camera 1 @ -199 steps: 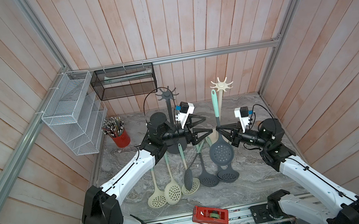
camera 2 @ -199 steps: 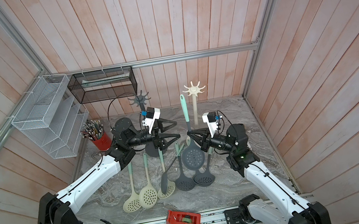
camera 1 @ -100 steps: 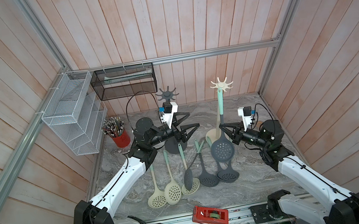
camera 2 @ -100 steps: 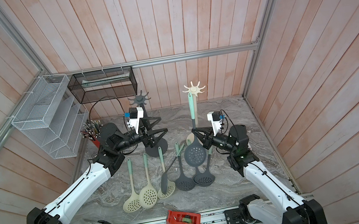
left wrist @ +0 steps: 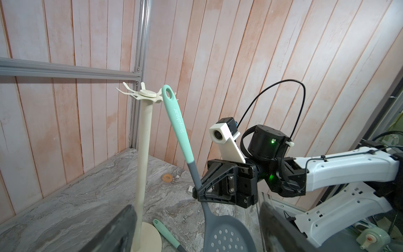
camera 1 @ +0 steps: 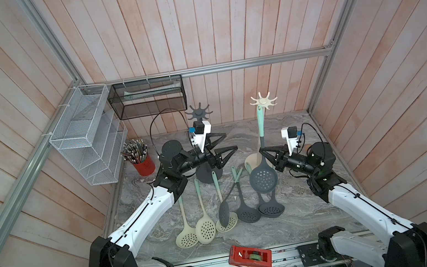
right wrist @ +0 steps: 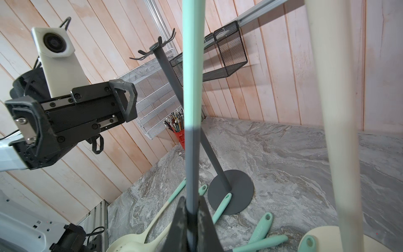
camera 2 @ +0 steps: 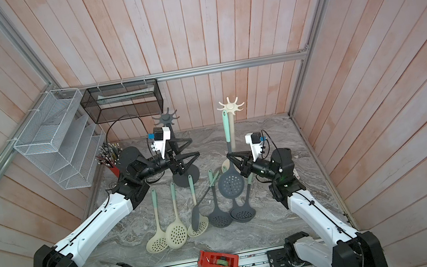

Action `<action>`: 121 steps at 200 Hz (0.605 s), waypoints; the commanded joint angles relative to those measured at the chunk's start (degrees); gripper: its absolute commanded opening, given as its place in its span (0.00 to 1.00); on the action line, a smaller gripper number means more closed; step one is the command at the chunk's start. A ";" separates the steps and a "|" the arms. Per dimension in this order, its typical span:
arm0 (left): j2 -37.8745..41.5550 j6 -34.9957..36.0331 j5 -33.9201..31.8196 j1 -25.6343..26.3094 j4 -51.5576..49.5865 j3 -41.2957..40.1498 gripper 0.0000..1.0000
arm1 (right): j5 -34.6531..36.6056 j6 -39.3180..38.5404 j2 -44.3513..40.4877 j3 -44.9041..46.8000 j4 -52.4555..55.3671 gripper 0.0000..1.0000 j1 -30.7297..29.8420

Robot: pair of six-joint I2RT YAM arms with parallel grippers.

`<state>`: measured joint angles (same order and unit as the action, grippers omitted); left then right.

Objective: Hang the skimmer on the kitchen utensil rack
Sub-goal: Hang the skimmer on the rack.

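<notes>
**Skimmer position.** The skimmer [camera 1: 263, 180] is clear of the table and near upright, with its grey perforated head down and its mint handle up. The right gripper [camera 1: 266, 156] is clamped on the grey neck just above the head. The handle tip stands at the crown of the cream utensil rack [camera 1: 263, 100].

**Surroundings.** The left gripper [camera 1: 229, 141] holds nothing. Its jaws stand wide apart in front of the dark rack [camera 1: 199, 112], well apart from the skimmer. The spare skimmers [camera 1: 205, 228] lie on the marble tabletop [camera 1: 319, 204] below.

**Hazards, as judged from here:**
- If the hole misses the prong, a release drops the skimmer onto the utensils beneath.
- If the handle presses sideways on the crown, the slim rack may tip on its small base.
- The grip is on a narrow neck far from the tip, so the skimmer may pivot in the jaws and swing the hole off line.

**Views.**
- **Top views:** in both, the tip overlaps the crown, and depth is not resolved.
- **Left wrist view:** it shows the hanging hole [left wrist: 168, 94] beside a prong [left wrist: 158, 100]. The hole appears not yet threaded, though the overlap is too tight to be certain.
- **Right wrist view:** it shows the clamp on the neck but cuts off the handle top
</notes>
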<state>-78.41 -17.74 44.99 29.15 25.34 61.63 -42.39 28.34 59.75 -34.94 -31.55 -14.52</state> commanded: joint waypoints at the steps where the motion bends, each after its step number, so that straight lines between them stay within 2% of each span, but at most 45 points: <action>1: -0.77 -0.69 1.50 -0.32 1.99 -0.85 0.89 | -1.70 0.68 0.58 0.20 -2.66 0.00 0.19; 52: -0.94 -0.48 1.85 -0.32 1.99 -0.78 0.89 | -2.41 0.82 2.39 0.13 -2.90 0.00 0.20; 121: -1.52 -0.46 2.55 -0.58 1.94 -0.31 0.89 | 0.39 1.02 2.20 0.80 -2.87 0.00 0.20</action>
<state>-79.13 -18.04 46.28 29.04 26.39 61.63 -43.11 28.77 62.19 -34.85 -32.38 -14.52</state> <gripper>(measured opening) 0.886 0.084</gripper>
